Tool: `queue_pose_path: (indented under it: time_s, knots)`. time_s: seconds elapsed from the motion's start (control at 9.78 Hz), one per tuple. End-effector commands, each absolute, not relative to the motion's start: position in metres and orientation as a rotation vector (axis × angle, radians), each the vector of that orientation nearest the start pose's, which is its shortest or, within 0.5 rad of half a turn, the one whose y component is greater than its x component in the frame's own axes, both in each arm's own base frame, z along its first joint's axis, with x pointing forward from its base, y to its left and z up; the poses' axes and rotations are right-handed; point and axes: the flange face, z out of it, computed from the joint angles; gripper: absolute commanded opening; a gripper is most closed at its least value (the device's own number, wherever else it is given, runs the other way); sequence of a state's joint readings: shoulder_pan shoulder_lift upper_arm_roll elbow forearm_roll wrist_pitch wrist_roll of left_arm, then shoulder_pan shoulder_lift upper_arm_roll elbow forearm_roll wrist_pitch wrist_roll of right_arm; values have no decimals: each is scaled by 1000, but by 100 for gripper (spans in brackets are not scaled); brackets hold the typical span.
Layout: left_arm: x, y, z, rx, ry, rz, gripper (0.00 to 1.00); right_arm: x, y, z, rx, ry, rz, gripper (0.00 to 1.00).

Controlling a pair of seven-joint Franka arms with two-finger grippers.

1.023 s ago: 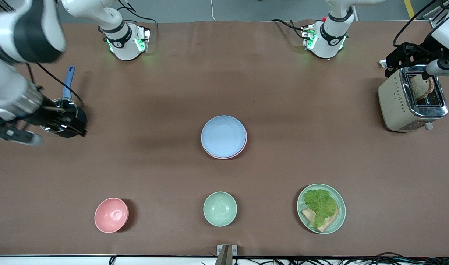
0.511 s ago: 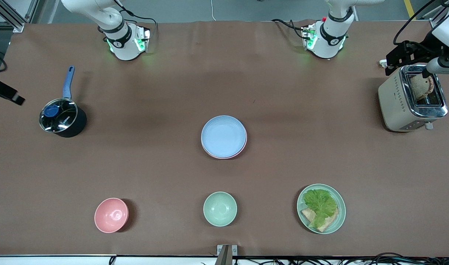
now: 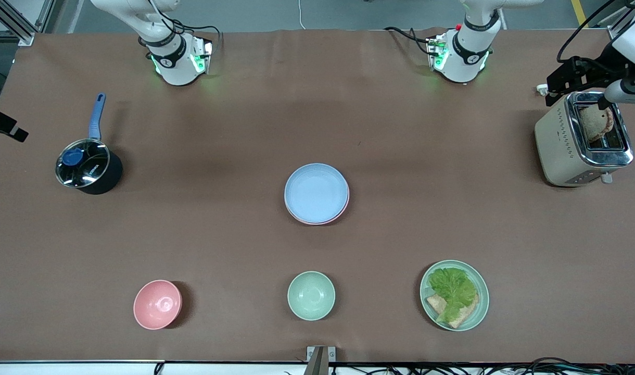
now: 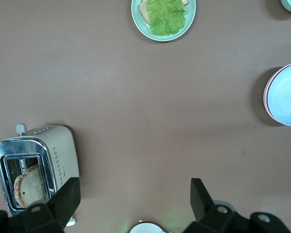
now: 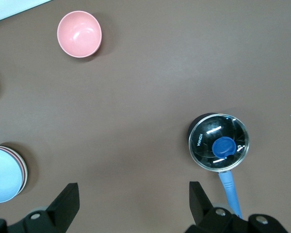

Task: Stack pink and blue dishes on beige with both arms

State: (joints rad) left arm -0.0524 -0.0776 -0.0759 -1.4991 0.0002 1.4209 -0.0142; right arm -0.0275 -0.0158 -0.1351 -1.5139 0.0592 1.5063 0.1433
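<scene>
hovering high, both sets of jaws spread wide and holding nothing. left gripper (image 4: 131, 199) hangs over the table's left-arm end, the toaster (image 4: 38, 168) with bread in its slot just beside one of its fingers (image 4: 68, 196). right gripper (image 5: 133, 201) hangs over the right-arm end, the lidded saucepan (image 5: 218, 142) close by its own jaws.

well away from both, mid-table: blue plate (image 3: 316, 192) lying on the pink plate (image 3: 343, 210), a pink rim peeking out beneath. beige plate at the bottom of the pile, its pale rim showing under the pink one.

farther out still: pink bowl (image 3: 157, 304), mint bowl (image 3: 310, 295), lettuce plate (image 3: 454, 295), none touched.

judgement: stacking looks done, blue and pink on beige; both arms wait clear, nothing evidently left to lift.
</scene>
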Motion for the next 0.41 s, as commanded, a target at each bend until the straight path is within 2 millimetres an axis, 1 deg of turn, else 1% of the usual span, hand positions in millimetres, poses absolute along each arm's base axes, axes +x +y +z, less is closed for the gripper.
queue_pose_path:
  time_s: [0.0, 0.1, 0.31]
  knots:
    - [512, -66, 678, -3129, 197, 33, 100, 536, -86, 660, -3095, 453, -24, 100]
    - [512, -66, 678, -3129, 194, 33, 100, 539, -89, 669, -3129, 450, -50, 100]
    - [512, -65, 678, -3129, 192, 36, 100, 539, -94, 670, -3135, 464, -53, 100]
